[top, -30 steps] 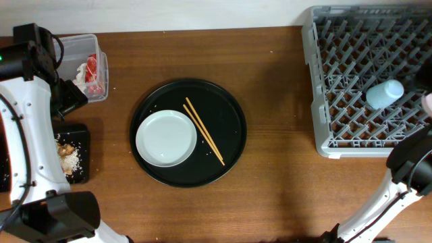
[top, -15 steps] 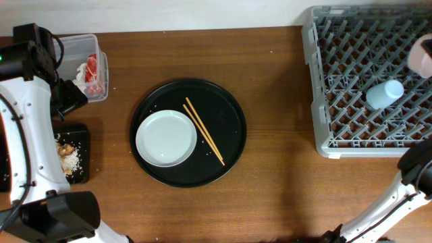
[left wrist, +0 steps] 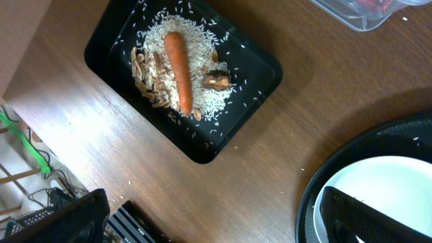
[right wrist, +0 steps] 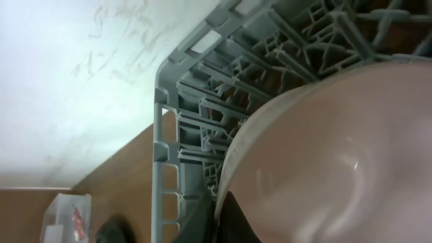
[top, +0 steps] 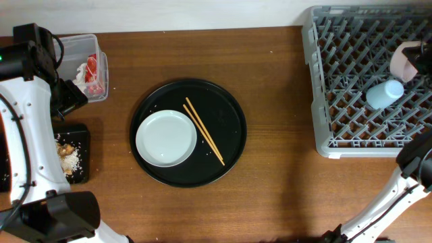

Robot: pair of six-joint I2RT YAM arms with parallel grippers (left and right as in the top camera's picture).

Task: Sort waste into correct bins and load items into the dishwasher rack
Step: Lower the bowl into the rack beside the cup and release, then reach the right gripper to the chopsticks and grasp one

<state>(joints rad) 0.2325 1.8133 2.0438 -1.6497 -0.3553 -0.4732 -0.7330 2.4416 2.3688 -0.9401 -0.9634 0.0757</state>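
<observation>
My right gripper [right wrist: 226,217] is shut on the rim of a pale pink bowl [right wrist: 324,155], which it holds over the far right of the grey dishwasher rack [top: 337,101], just above the light-blue cup [top: 385,93] lying in the rack. The bowl also shows in the overhead view [top: 406,59]. My left gripper [left wrist: 216,223] is open and empty over bare table between the flat black tray [left wrist: 260,64] and the white plate-like bowl [top: 166,138]. That tray holds the carrot [left wrist: 179,71] and rice [left wrist: 202,101]. Two chopsticks [top: 204,131] lie on the round black tray [top: 229,108].
The clear tub [top: 91,47] at the far left holds the red wrapper [top: 92,73] and the white tissue [top: 81,75]. Loose rice grains lie round the flat black tray. The left arm stands along the table's left edge.
The pink bowl in my right gripper has moved from the right edge toward the far side and then left over the rack. The left arm has not moved.
</observation>
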